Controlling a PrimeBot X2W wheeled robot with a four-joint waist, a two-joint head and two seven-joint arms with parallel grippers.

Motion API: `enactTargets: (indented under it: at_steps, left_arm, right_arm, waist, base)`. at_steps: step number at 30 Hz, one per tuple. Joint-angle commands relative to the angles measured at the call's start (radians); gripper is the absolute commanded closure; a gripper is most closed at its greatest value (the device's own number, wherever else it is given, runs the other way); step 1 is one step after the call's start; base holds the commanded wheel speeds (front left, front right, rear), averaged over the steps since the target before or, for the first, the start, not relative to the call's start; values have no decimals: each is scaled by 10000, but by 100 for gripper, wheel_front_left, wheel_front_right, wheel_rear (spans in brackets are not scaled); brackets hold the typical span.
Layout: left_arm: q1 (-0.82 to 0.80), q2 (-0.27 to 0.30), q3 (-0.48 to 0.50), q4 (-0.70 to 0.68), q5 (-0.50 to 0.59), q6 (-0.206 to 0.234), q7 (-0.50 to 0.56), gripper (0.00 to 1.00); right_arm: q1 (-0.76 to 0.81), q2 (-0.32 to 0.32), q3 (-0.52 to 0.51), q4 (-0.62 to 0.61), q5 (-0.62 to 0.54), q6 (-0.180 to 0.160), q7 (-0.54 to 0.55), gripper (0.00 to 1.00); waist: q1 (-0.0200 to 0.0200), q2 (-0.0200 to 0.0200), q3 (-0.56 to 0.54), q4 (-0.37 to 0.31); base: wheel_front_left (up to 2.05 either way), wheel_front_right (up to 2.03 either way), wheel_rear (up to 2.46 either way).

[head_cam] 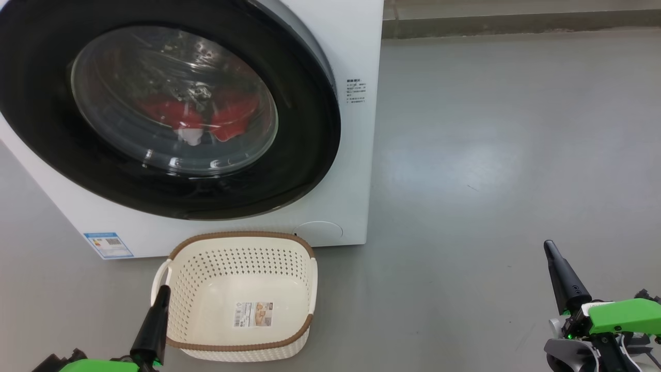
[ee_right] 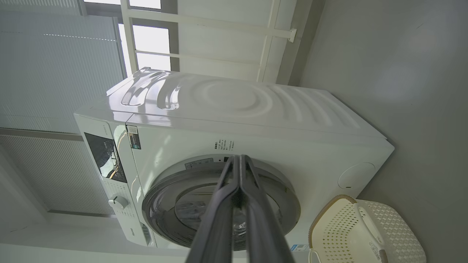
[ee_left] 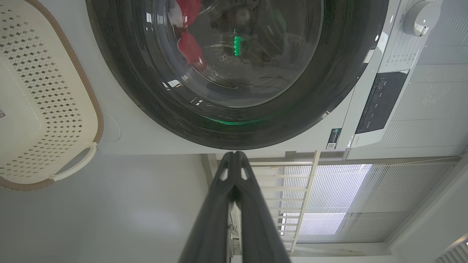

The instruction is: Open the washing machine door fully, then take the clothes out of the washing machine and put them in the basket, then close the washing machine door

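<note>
The white washing machine [head_cam: 356, 155] stands at the upper left with its round black-rimmed door [head_cam: 310, 134] against the front. Red clothes [head_cam: 227, 116] with a white patch lie behind the glass, also seen as clothes [ee_left: 190, 47] in the left wrist view. The empty cream basket [head_cam: 297, 294] sits on the floor just before the machine, a paper label on its bottom. My left gripper [head_cam: 164, 290] is shut, in the air at door height. My right gripper [head_cam: 548, 245] is shut, far right over bare floor. Both hold nothing.
Grey floor [head_cam: 490, 155] spreads to the right of the machine, with a wall base along the back. The control panel [ee_left: 380, 102] and dial [ee_left: 420, 16] sit above the door. A window with white railings [ee_right: 204, 36] lies behind the machine.
</note>
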Motion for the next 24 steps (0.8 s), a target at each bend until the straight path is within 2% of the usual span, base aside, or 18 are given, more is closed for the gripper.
enactTargets:
  at_steps: [1,24]
  left_arm:
    - [-444,81,372,-249,97,-71,55,100]
    - [-445,75,381,-249,104,-71,62,100]
  right_arm:
    - [-441,-60,154,-262,-71,79,58,100]
    - [-443,-44,131,-261,-91,79,76,100]
  waist:
    - [0,0,0,0]
    - [0,0,0,0]
  base:
    - [0,0,0]
    - [0,0,0]
